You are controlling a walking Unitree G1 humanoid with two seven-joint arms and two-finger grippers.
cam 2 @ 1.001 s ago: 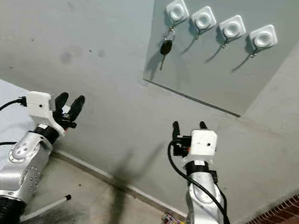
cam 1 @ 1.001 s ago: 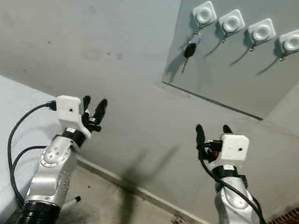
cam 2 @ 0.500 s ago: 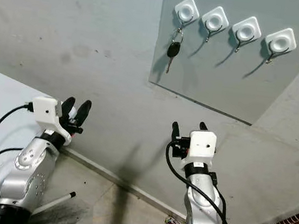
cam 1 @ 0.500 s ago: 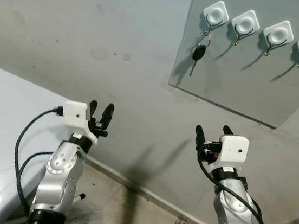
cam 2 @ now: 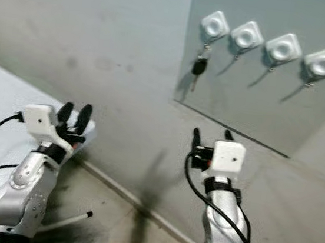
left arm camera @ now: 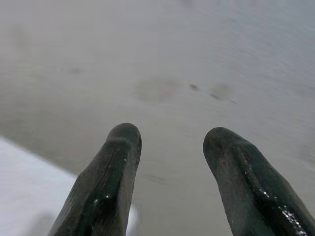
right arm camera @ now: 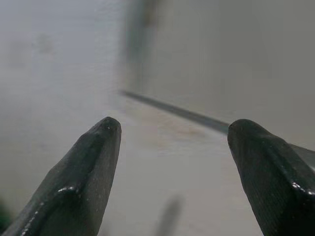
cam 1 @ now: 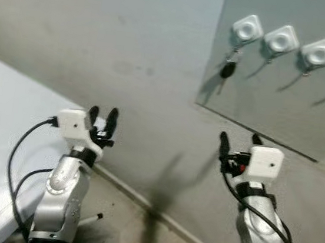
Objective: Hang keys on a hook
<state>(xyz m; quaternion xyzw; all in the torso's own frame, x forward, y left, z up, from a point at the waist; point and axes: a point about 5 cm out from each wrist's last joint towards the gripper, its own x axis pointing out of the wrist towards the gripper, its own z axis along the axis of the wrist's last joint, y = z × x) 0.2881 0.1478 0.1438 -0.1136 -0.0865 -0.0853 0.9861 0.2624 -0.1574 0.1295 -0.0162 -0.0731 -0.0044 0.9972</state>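
Note:
A black key (cam 1: 227, 70) hangs from the leftmost white hook (cam 1: 247, 29) on a grey wall panel (cam 1: 285, 89). Three more white hooks, such as the one beside it (cam 1: 281, 39), run to the right and carry nothing. My left gripper (cam 1: 103, 115) is raised well below and left of the key, open and holding nothing. My right gripper (cam 1: 240, 141) is raised below the panel, open and holding nothing. In the left wrist view the fingers (left arm camera: 110, 187) point at bare wall; in the right wrist view the fingers (right arm camera: 81, 187) face the panel's lower edge.
A white surface (cam 1: 0, 137) stretches along the left beside my left arm. A skirting line (cam 1: 141, 202) runs where the grey wall meets the floor. A thin white rod (cam 1: 88, 217) lies on the floor near my left arm. The picture is blurred.
The whole picture has shifted: the panel and hooks sit further right and lower, so the camera moved. Both arms stay raised with open fingers.

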